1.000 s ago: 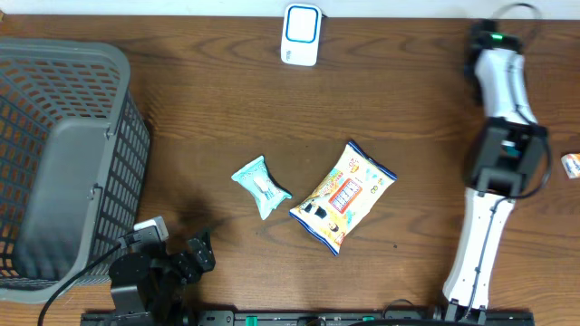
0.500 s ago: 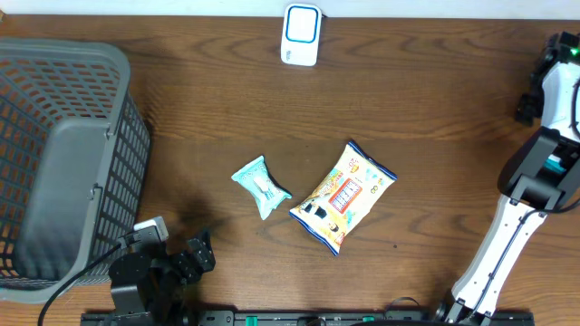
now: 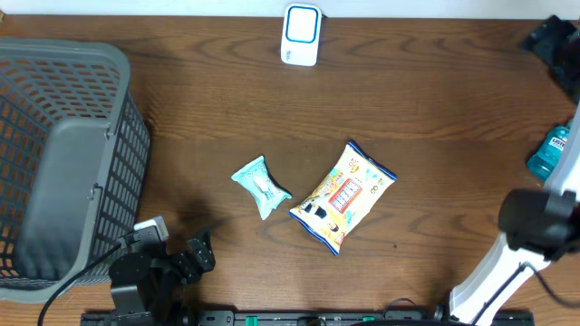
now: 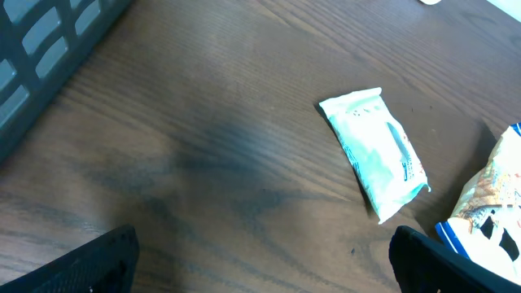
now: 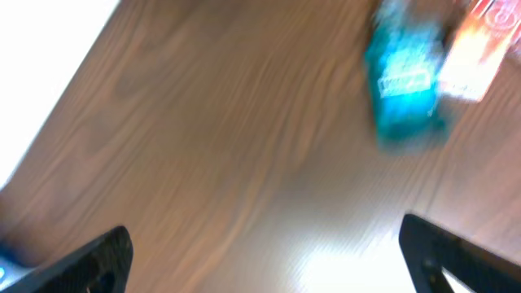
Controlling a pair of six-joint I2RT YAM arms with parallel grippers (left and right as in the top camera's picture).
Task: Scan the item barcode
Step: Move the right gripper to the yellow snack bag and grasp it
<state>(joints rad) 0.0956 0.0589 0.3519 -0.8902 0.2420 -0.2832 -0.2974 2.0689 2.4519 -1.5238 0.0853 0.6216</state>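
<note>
The left gripper (image 4: 260, 264) rests low over the near left corner of the bench (image 3: 426, 109), just off the near end of the grey mesh basket (image 3: 54, 63) that fills the left edge. Its wrist camera shows the two fingertips far apart at the bottom corners of the picture, with only bare wood between them: it is spread wide and carries nothing.

The right gripper (image 5: 264, 252) is up at the far right corner, with its white arm (image 3: 530, 222) running along the right edge. Its fingertips also sit at the two lower corners of its wrist view, with bare wood between them, so the jaws stand wide and grip nothing. Ahead of them in that blurred view is a teal bottle (image 3: 551, 152), which lies at the right edge of the bench. An orange-and-white pack (image 5: 476, 45) is just beside it, though the blur hides whether the two touch.

The barcode scanner (image 3: 301, 34) — a white unit with a blue ring on its face — stands at the middle of the far edge. Near the middle of the bench lie two items. One is a small pale-blue packet (image 3: 261, 186) with crimped ends. The other, just to its right, is a larger yellow-and-orange snack bag (image 3: 343, 196) with blue ends, lying flat and slanted. The two are close at their near corners, and I cannot tell whether they touch. Both are well apart from the scanner and from either gripper.
</note>
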